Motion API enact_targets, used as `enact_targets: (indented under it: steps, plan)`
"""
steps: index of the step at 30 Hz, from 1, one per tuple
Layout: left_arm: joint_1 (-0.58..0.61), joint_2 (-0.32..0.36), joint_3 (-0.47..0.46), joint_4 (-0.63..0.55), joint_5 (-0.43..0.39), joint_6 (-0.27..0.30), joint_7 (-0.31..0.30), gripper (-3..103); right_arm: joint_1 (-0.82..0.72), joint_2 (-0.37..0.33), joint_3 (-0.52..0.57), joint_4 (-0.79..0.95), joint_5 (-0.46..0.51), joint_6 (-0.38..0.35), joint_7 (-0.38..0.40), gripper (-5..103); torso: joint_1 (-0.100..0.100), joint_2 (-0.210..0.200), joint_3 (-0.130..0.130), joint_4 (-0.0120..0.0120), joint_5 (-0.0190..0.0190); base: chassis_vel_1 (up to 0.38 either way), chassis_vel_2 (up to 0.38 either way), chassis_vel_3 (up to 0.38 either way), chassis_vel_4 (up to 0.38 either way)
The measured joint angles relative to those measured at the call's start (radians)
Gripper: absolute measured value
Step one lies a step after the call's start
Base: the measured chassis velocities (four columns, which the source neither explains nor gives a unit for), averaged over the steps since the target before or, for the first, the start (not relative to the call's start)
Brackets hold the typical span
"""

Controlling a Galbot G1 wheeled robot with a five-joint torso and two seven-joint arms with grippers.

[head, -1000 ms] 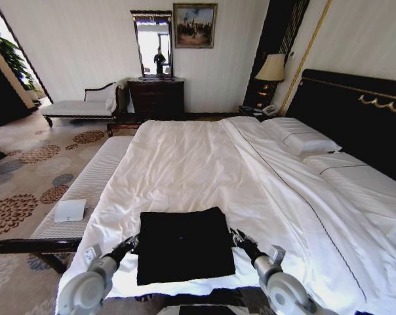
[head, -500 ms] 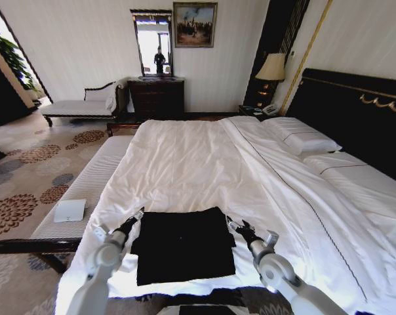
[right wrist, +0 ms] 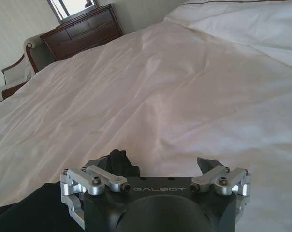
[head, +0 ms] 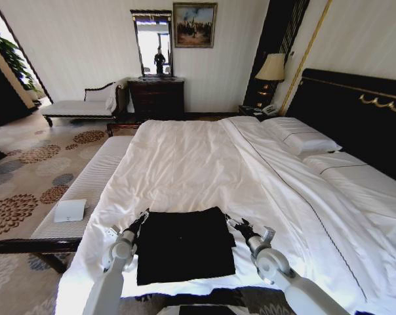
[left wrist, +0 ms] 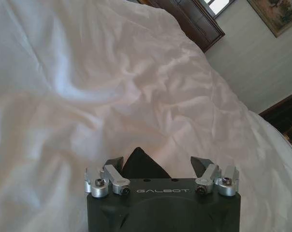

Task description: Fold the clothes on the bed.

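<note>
A soft black T-shirt [head: 183, 244], folded into a near-square, lies on the rumpled white bed [head: 204, 170] near its side edge; left tool [head: 141, 218] and right tool [head: 233, 224] flank it, fingers apart

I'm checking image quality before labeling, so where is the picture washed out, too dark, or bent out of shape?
Head view: the black T-shirt reads as a flat dark patch with no fold detail; walls and headboard bow from lens distortion. Left wrist view: the bed sheet is overexposed and soft, behind the open left gripper. Right wrist view: sheet evenly lit, wrinkles clear beyond the open right gripper.
</note>
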Motion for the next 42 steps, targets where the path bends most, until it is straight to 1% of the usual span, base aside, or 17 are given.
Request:
enact_targets:
  steps: [3,4,5,7,11,13,16,18,19,20,22,30,34,37,38,40,42]
  plan:
    - [-0.005,-0.005,0.005,0.007,0.006,-0.001,0.0,77,0.003,0.001,-0.002,-0.002,0.0,0.0,0.0,100,0.0,0.0,0.0,0.0001,-0.0001,0.0,0.0,0.0,0.0]
    - [-0.008,-0.008,0.006,0.011,0.009,-0.001,-0.001,66,0.005,0.001,-0.003,-0.003,0.0,0.0,0.0,100,0.0,0.0,0.0,0.0,0.0,0.0,0.0,0.0,0.0]
    - [-0.009,-0.01,0.007,0.014,0.012,-0.001,-0.002,61,0.006,0.001,-0.003,-0.003,0.0,0.001,0.0,100,0.0,0.0,0.0,0.0,0.0,0.0,0.0,0.0,0.0]
    - [-0.01,-0.011,0.008,0.017,0.014,-0.001,-0.003,61,0.007,0.001,-0.003,-0.003,0.0,0.001,0.0,100,0.0,0.0,0.0,0.0,0.0,0.0,0.0,0.0,0.0]
    - [-0.013,-0.012,0.007,0.029,0.021,-0.001,-0.005,39,0.006,-0.001,-0.001,-0.003,0.0,0.001,0.0,100,0.0,0.0,0.0,0.0001,-0.0001,0.0,0.0,0.0,0.0]
    - [-0.014,-0.012,0.007,0.031,0.022,-0.002,-0.005,39,0.006,-0.001,0.0,-0.003,0.0,0.001,0.0,100,0.0,0.0,0.0,0.0001,-0.0001,0.0,0.0,0.0,0.0]
    - [-0.017,-0.008,-0.005,0.035,0.021,-0.006,-0.005,23,0.006,-0.001,0.002,-0.009,-0.001,0.003,0.0,100,0.0,0.0,0.0,0.0,-0.0002,0.0,0.0,0.0,0.0]
    - [-0.017,-0.006,-0.008,0.035,0.019,-0.007,-0.005,23,0.006,-0.001,0.002,-0.011,-0.001,0.004,0.0,100,0.0,0.0,0.0,0.0,-0.0002,0.0,0.0,0.0,0.0]
    - [-0.017,0.0,-0.013,0.034,0.016,-0.007,-0.006,18,0.009,0.0,0.002,-0.015,-0.001,0.005,0.0,100,0.0,0.0,0.0,0.0,-0.0001,0.0,0.0,0.0,0.0]
    - [-0.017,0.009,-0.018,0.031,0.01,-0.008,-0.008,7,0.017,0.002,0.001,-0.023,-0.001,0.007,0.0,100,0.0,0.0,0.0,0.0001,-0.0002,0.0,0.0,0.0,0.0]
    - [-0.016,0.02,-0.022,0.026,0.002,-0.008,-0.008,3,0.031,0.007,-0.004,-0.037,0.0,0.011,-0.002,100,0.0,0.0,0.0,-0.0001,-0.0002,0.0,0.0,0.0,0.0]
    - [-0.014,0.044,-0.033,0.022,-0.014,-0.008,-0.007,1,0.103,0.028,-0.028,-0.116,0.01,0.02,-0.031,100,0.0,0.0,0.0,0.0,-0.0003,0.0,0.0,0.0,0.0]
    - [-0.022,0.056,-0.047,0.023,-0.028,-0.008,-0.007,1,0.151,0.042,-0.033,-0.199,0.022,0.027,-0.099,100,0.0,0.0,0.0,0.0002,-0.0003,0.0,0.0,0.0,0.0]
    - [-0.028,0.073,-0.064,0.022,-0.045,-0.008,-0.009,1,0.186,0.054,-0.036,-0.286,0.043,0.03,-0.206,100,0.0,0.0,0.0,0.0001,-0.0001,0.0,0.0,0.0,0.0]
    - [-0.028,0.073,-0.064,0.022,-0.045,-0.008,-0.009,1,0.186,0.054,-0.036,-0.286,0.043,0.03,-0.206,100,0.0,0.0,0.0,0.0001,-0.0001,0.0,0.0,0.0,0.0]
    - [-0.028,0.078,-0.068,0.018,-0.052,-0.008,-0.012,1,0.196,0.06,-0.041,-0.317,0.059,0.041,-0.27,100,0.0,0.0,0.0,0.0001,-0.0001,0.0,0.0,0.0,0.0]
    - [-0.021,0.085,-0.069,0.013,-0.053,-0.008,-0.013,1,0.211,0.069,-0.051,-0.368,0.07,0.064,-0.394,100,0.0,0.0,0.0,0.0001,-0.0001,0.0,0.0,0.0,0.0]
